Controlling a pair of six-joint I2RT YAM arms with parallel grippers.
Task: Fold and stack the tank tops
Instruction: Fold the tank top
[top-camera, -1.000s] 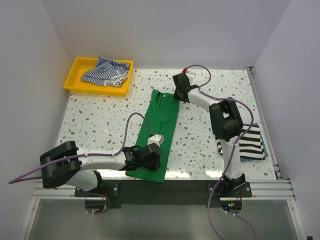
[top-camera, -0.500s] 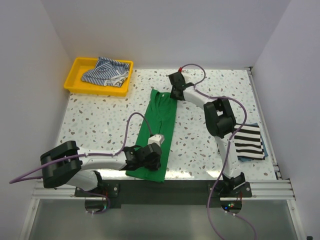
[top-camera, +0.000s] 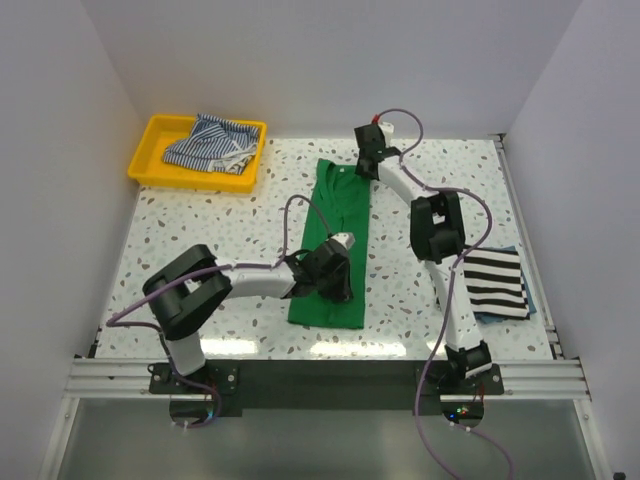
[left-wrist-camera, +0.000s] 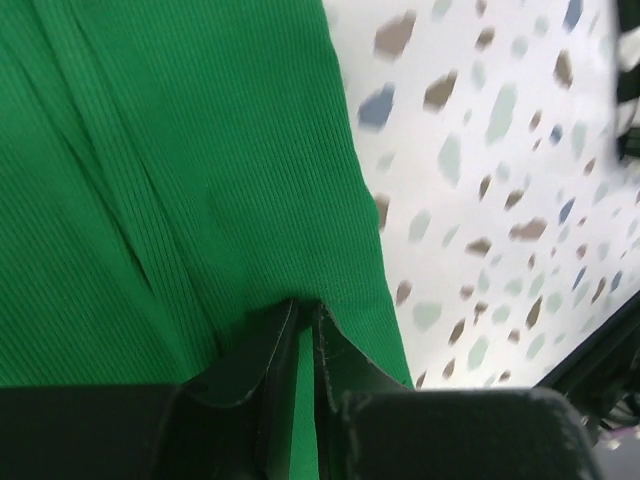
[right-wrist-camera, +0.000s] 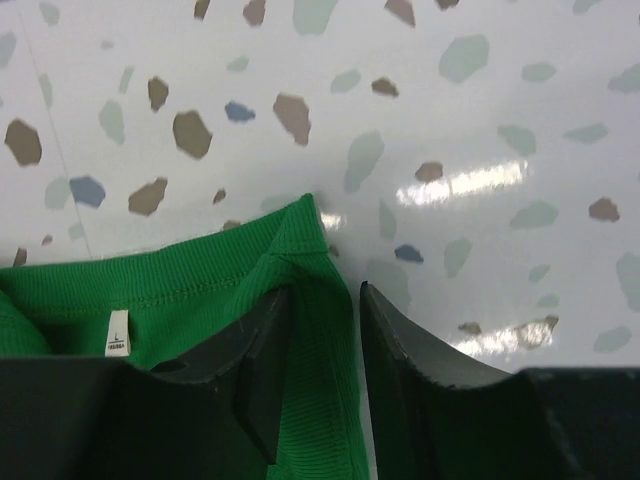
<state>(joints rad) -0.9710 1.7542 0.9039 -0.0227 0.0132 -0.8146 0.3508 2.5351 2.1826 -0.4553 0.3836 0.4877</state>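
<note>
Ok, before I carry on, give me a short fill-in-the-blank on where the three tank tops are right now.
1. The blue-and-white striped tank top lies in the ____ tray.
2. The left gripper is shut on the green tank top, whose size label shows in the ____ wrist view.
3. The black-and-white striped tank top lies folded by the ____ edge of the table.
Missing words: yellow; right; right.
</note>
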